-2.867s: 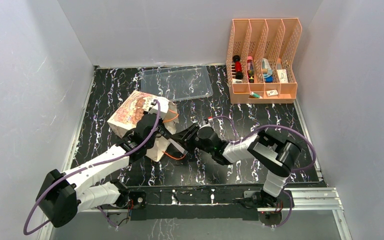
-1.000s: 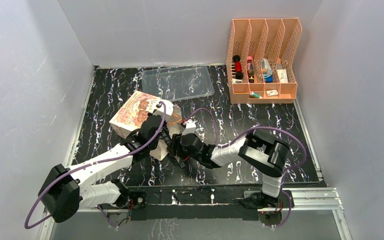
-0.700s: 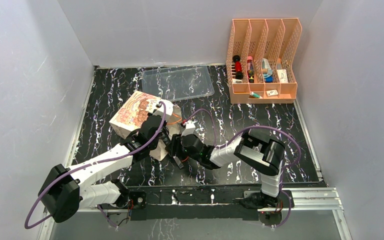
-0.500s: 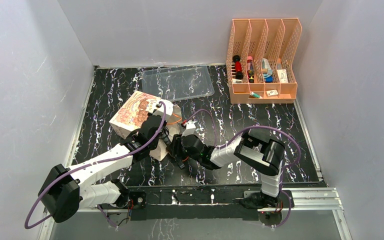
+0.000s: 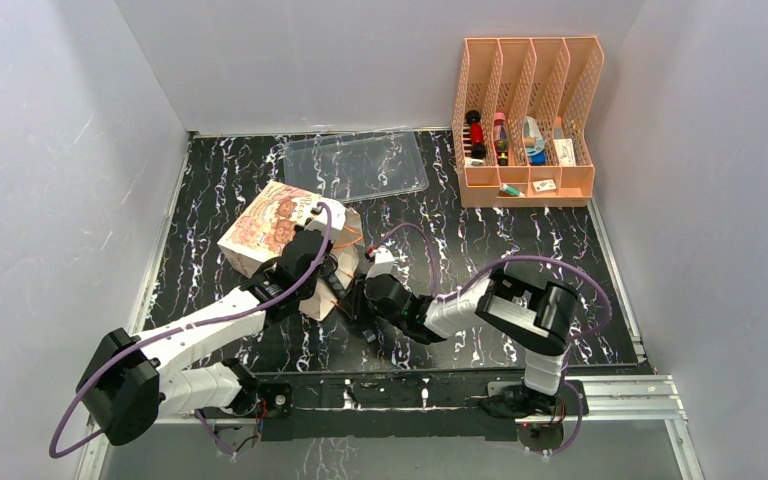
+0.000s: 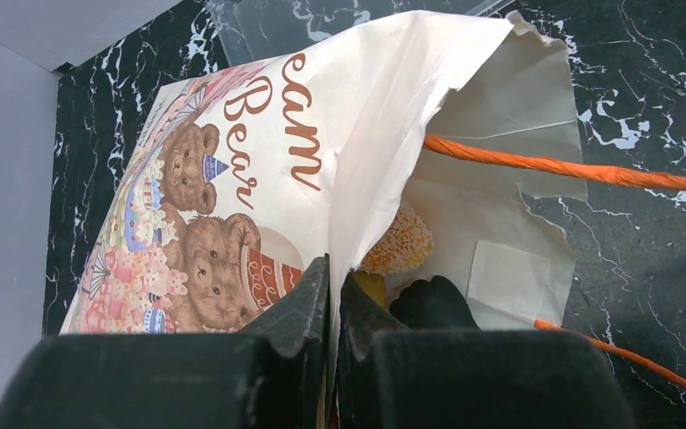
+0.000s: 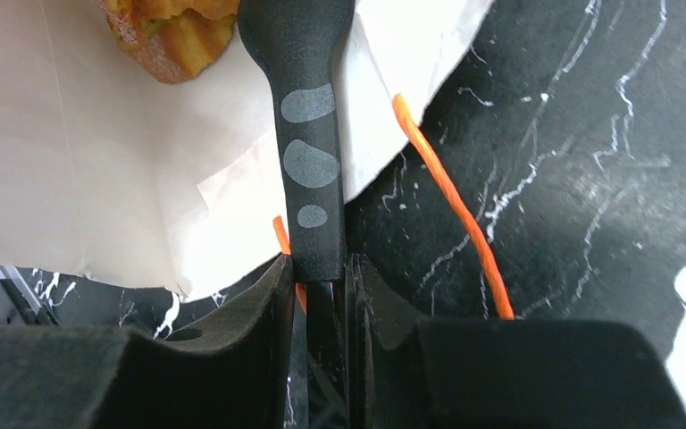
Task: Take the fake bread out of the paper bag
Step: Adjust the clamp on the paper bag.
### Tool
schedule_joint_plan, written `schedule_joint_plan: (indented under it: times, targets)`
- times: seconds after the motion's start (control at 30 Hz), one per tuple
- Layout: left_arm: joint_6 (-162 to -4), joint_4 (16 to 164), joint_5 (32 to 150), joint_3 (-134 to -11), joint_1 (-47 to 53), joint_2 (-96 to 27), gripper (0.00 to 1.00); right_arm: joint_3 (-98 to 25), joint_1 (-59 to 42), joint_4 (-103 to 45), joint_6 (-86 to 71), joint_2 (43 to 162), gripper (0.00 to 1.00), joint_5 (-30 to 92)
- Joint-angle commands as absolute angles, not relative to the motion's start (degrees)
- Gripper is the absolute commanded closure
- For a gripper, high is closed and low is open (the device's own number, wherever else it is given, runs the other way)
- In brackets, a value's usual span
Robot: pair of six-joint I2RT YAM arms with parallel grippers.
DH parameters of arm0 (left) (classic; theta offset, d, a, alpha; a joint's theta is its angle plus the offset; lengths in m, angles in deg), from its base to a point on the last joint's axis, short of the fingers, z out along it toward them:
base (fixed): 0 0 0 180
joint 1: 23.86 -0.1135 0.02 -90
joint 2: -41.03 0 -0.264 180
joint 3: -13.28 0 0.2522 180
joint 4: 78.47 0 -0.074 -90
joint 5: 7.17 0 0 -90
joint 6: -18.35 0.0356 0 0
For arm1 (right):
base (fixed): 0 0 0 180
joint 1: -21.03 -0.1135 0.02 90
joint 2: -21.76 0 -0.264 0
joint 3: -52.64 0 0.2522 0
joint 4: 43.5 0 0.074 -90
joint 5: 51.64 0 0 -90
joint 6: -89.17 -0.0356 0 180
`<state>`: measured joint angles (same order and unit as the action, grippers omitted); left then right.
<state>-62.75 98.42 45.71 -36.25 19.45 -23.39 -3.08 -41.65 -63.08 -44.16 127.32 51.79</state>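
Note:
The paper bag (image 5: 275,228) lies on its side with its mouth toward the right and the bear picture (image 6: 205,241) facing up. My left gripper (image 6: 332,268) is shut on the upper edge of the bag's mouth and holds it open; from above it (image 5: 326,268) sits at the mouth. Fake bread shows inside: a golden crumbly piece (image 6: 398,243) and a brown piece (image 7: 171,31). My right gripper (image 7: 322,268) is shut on a black tool (image 7: 308,134) that reaches into the bag just below the bread. Its tip (image 6: 429,304) shows inside. Orange cord handles (image 7: 447,197) trail on the table.
A clear plastic tray (image 5: 355,165) lies at the back of the black marbled table (image 5: 520,235). An orange file rack (image 5: 525,120) with small items stands at the back right. Grey walls close in the left, back and right.
My right arm first pushed the tool into the bag's mouth. In the last second it has drawn slightly back toward the near edge. The left gripper has kept hold of the bag.

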Motion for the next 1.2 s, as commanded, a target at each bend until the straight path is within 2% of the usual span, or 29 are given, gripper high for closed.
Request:
schedule_joint_plan:
  times: [0.0, 0.5, 0.7, 0.9, 1.17]
  targets:
    - [-62.9, 100.3, 43.8, -37.2, 19.7, -21.7, 1.00, -2.2, -42.2, -55.3, -45.8, 122.7, 0.88, 53.5]
    - [-63.0, 99.7, 43.1, -37.4, 19.7, -22.0, 1.00, -12.1, -42.1, -40.1, -51.6, 115.4, 0.92, 56.7]
    - [-63.4, 99.2, 43.3, -37.7, 19.7, -22.7, 1.00, -18.5, -42.1, -33.6, -49.9, 118.0, 0.91, 60.8]
    - [-63.8, 99.0, 43.9, -37.9, 19.6, -22.7, 1.00, -20.4, -42.1, -31.2, -50.7, 120.7, 0.86, 59.4]
    - [-64.0, 99.1, 44.3, -37.9, 19.7, -22.6, 1.00, -15.8, -41.6, -34.3, -53.7, 118.6, 0.63, 55.9]
